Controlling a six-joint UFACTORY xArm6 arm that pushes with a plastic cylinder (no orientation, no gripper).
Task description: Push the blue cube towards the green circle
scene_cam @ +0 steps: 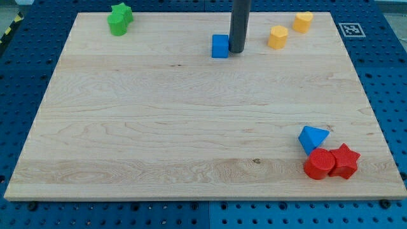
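A pale wooden board (191,127) lay on a blue pegboard table (25,70), filling most of the view. A straight dark rod (240,22) came down from the view's top, a little right of centre. The rod's lower end, my tip (236,51), rested at the board's surface just beside the right face of the blue cube (220,46); whether it actually touched the cube I could not tell. The rod carried no jaws or fingers, so there was nothing on it to open, close or hold.

The blue cube, the thing to be pushed, sat near the board's top edge, slightly right of the middle. Far to the view's left, near the top left corner, stood a green block (119,18) with a knobbly, star-like outline; its exact shape was hard to make out. It was well apart from the cube.

To the right of the tip, also near the top edge, were two yellow blocks: one many-sided yellow block (277,37) near the rod, and another yellow block (303,21) further up and right.

In the bottom right corner three blocks huddled together: a blue triangular block (312,138) above, a red cylinder (318,164) below it, and a red star (344,160) touching the cylinder on its right.

A small black-and-white square marker (350,28) lay just off the board's top right corner.
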